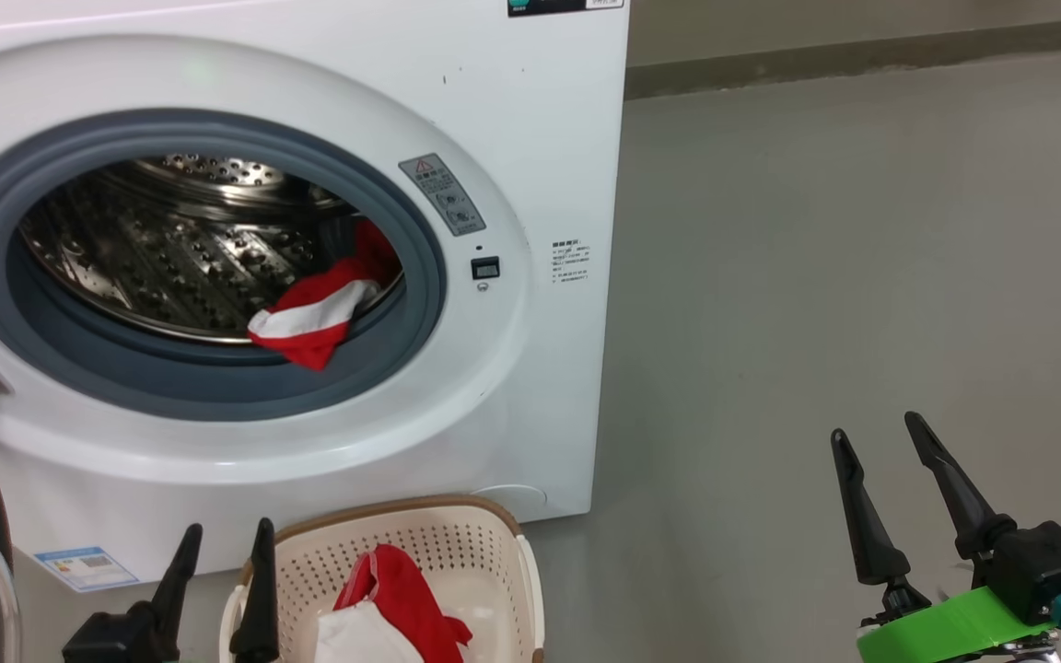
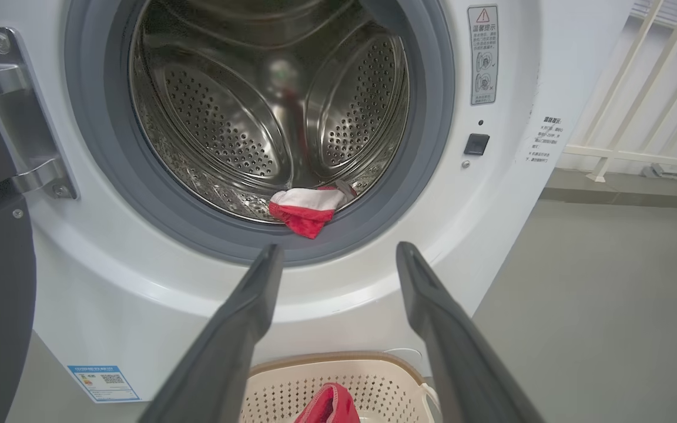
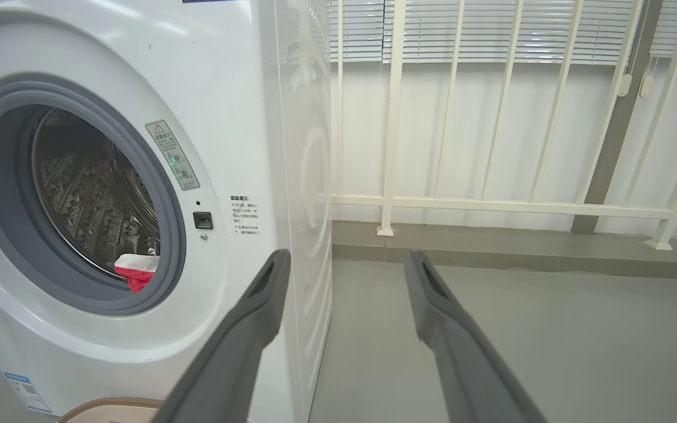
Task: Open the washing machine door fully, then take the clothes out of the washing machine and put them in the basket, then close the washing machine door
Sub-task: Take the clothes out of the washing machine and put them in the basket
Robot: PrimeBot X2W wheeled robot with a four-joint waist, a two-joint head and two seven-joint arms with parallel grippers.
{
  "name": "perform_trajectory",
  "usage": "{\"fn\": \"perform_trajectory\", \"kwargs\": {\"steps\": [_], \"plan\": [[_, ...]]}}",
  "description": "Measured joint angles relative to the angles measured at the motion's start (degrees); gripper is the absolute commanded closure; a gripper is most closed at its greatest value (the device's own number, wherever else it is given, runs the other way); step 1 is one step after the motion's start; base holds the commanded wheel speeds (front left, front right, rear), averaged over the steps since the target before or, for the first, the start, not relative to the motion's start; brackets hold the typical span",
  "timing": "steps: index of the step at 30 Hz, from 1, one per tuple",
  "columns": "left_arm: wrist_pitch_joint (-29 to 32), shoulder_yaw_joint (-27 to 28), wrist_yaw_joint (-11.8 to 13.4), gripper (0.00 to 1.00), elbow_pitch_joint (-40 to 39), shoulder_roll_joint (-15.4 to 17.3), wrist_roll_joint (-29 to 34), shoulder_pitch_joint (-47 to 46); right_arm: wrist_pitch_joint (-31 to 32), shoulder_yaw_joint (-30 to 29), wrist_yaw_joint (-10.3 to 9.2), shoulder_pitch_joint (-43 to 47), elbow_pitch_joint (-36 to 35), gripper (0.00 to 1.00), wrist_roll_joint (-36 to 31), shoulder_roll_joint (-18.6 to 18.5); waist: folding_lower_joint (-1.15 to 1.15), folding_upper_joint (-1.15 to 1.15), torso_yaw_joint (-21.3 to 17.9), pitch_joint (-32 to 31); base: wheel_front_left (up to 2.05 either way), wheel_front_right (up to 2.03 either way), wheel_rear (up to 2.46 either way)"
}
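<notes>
A smooth grey floor (image 1: 816, 276) stretches away to a darker grey ledge (image 1: 862, 60) that runs along the foot of a pale wall (image 1: 862, 18). On this low ledge stands a cream-white railing (image 3: 491, 205) of thin upright bars joined by a horizontal rail, with a plain white wall panel (image 3: 462, 129) behind it and slatted white blinds (image 3: 491, 29) above. A grey post (image 3: 600, 176) rises towards the right of the railing, and two small white cord pulls (image 3: 625, 85) hang by its upper part.

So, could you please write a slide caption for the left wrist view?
Open left claw faces the washing machine, one red-and-white garment lying at its opening, the basket below.
</notes>
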Motion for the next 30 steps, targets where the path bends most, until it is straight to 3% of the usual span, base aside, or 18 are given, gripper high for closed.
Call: {"fn": "perform_trajectory", "kwargs": {"steps": [5,17,30], "plan": [[0.0,0.0,0.0,0.00,1.6,0.0,0.0,-3.2,0.0,0.3,0.00,-0.1,-0.3,0.00,0.0,-0.1,0.00,0.00,0.3,1.7,0.00,0.00,0.00],[0.0,-0.2,0.0,0.00,5.4,0.2,-0.1,-20.7,0.0,1.8,0.00,-7.3,-1.8,0.00,0.0,-1.4,0.00,0.00,1.0,10.6,0.00,0.00,0.00],[-0.3,-0.1,0.0,0.00,16.3,2.9,-2.1,-38.2,0.0,3.7,0.00,-14.2,-1.9,0.00,-0.1,-1.4,0.00,0.00,0.5,21.1,0.00,0.00,0.00]]}}
